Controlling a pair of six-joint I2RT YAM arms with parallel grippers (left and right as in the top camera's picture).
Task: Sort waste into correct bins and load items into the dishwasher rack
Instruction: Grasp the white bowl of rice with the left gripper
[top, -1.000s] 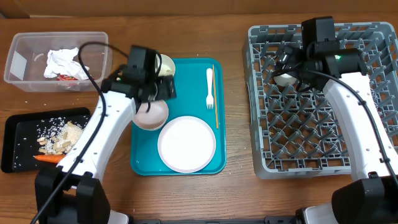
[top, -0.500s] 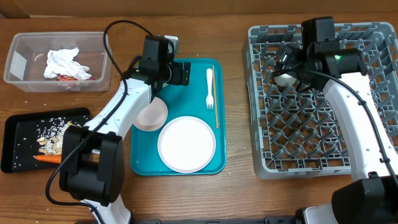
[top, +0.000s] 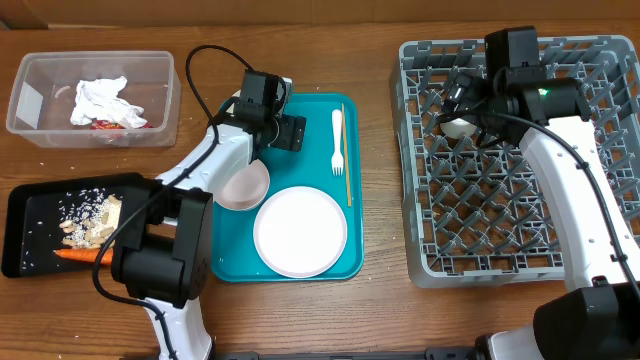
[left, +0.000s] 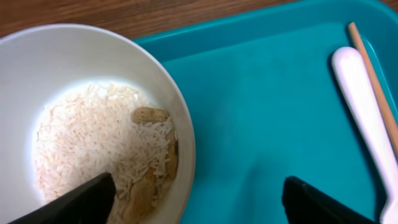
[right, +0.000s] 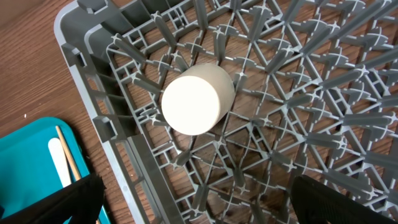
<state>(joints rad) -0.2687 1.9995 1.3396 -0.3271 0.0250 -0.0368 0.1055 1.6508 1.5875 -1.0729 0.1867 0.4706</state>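
Overhead: your left gripper (top: 289, 132), spread open, now newly straddles the rim of the rice bowl (left: 93, 68) | right gripper (right: 199, 205) gapes over racked cup (right: 198, 99) | scraps (left: 149, 115) await binning.

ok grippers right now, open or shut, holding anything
Left gripper: open, astride the bowl rim, gripping nothing.
Right gripper: open, empty, above the cup in the rack.
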